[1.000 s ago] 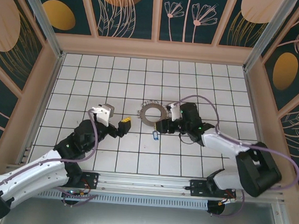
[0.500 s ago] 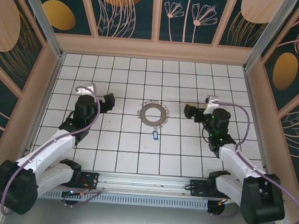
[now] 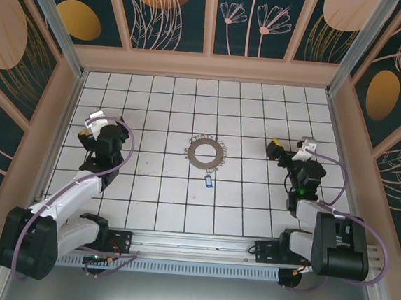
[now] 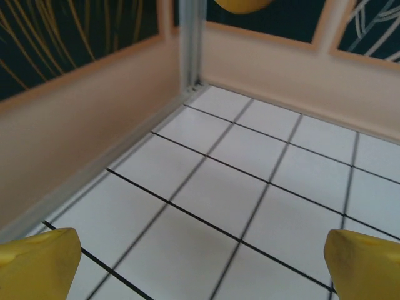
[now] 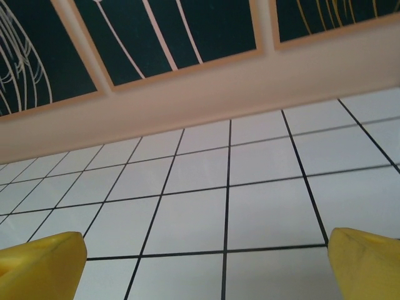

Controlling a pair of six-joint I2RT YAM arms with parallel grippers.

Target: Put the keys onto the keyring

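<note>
**1. Parts.** The keyring [image 3: 194, 151] lies flat at approx. the centre of the table [image 3: 163, 97], hole up, with wire loops round its rim. The key [image 3: 208, 183] lies flat on the tile at 6 o'clock of the ring, near it but apart. Its blue head is not hooked to any loop. Whether the loops carry anything else is too small to tell.

**2. Hands.** The left hand [image 3: 86, 134] sits at 9 o'clock of the ring, well apart and close to the side wall. The right hand [image 3: 276, 149] sits at 3 o'clock, also well apart. In the left wrist view, the yellow fingertips [image 4: 37, 265] are spread to the lower corners with bare tile btwn them, so the hand is released and holds nothing. The right wrist view has the same config.: fingertips [image 5: 40, 265] are wide and nothing is held.

**3. Rationale (judgement).**
- Both arms look parked off to the sides, which leaves ring and key unobstructed from above.
- The task appears not yet started for this key.
- Next op. likely needs one hand to steady the ring while the other pinches the key.
- The key is tiny and flat on the tile, so expect a shallow grip and a risk of slip.
</note>
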